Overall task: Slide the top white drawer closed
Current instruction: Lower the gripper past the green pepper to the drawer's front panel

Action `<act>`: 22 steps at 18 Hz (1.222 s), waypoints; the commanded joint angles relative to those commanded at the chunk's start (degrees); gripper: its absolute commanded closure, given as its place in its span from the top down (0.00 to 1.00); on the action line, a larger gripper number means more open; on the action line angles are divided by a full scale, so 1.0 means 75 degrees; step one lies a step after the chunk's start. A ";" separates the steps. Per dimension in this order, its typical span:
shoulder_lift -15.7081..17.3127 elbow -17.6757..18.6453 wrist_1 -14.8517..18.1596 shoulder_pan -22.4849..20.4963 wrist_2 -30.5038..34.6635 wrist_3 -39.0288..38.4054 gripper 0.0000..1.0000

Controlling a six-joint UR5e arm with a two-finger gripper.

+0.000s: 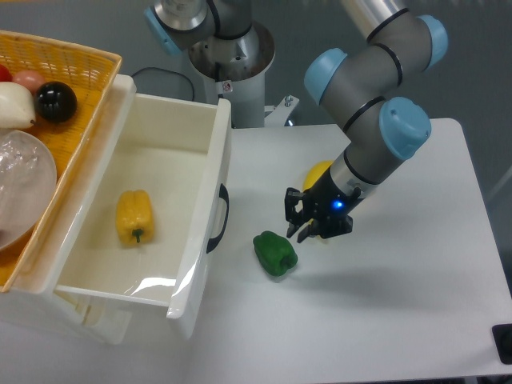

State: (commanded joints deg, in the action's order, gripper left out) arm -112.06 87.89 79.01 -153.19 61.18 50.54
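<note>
The top white drawer [206, 172] stands pulled out at the left, with a dark curved handle [222, 218] on its front. A yellow bell pepper [133, 216] lies inside it. My gripper [298, 218] hangs over the table right of the drawer front, well apart from the handle, just above and right of a green pepper [275, 253]. Its fingers point left and are mostly closed and empty.
A yellow banana [316, 172] lies mostly hidden behind my wrist. A yellow wicker basket [76, 72] with a black ball [56, 102] and other items sits on top of the drawer unit at the left. The robot base [228, 56] stands at the back.
</note>
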 joint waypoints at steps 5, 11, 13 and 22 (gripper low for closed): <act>-0.0035 0.0000 -0.0012 -0.0024 -0.0328 -0.0221 0.00; -0.0070 0.0000 0.0339 0.0012 -0.0773 -0.0492 0.00; -0.0059 0.0000 0.0561 0.0012 -0.0856 -0.0492 0.00; 0.0023 0.0000 0.1230 0.0234 -0.0856 -0.0504 0.00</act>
State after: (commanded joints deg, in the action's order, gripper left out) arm -111.89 87.89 88.24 -151.44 54.76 46.76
